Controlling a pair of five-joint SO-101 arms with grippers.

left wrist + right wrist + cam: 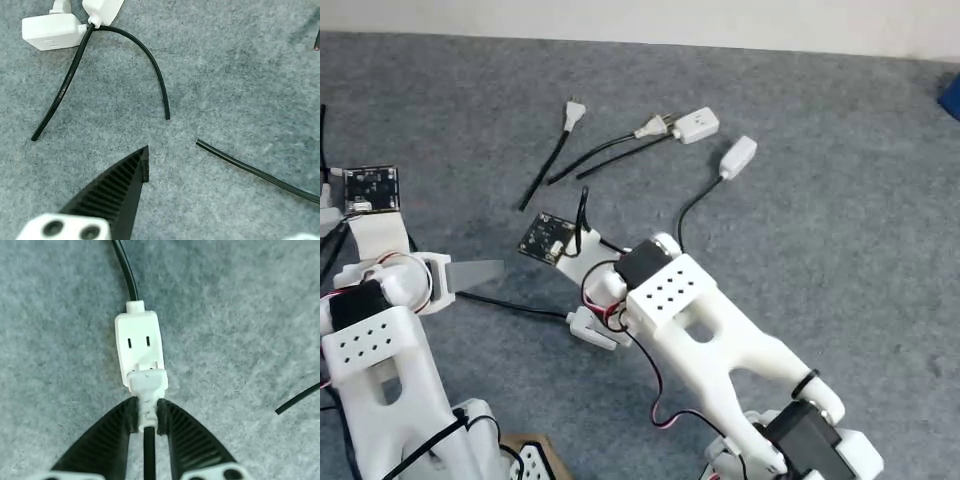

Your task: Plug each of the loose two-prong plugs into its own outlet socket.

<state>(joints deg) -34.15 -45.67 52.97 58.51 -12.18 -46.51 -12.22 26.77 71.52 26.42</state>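
Observation:
My right gripper (147,409) is shut on a white two-prong plug (147,381). The plug is pressed against the near end of a white outlet block (138,345); its prongs are hidden. The outlet's upper face shows two empty slots. In the high view this pair (592,326) lies mid-table on the grey carpet. Farther back, another white plug (653,127) sits at a second outlet (698,123), a loose plug (573,112) lies to their left, and a third outlet (738,155) to their right. My left gripper (480,273) is open and holds nothing, low at the left.
Short black cable ends trail across the carpet (250,170) between the arms and the far plugs. The left wrist view has one black finger (117,187) over bare carpet. A blue object (952,95) sits at the far right edge.

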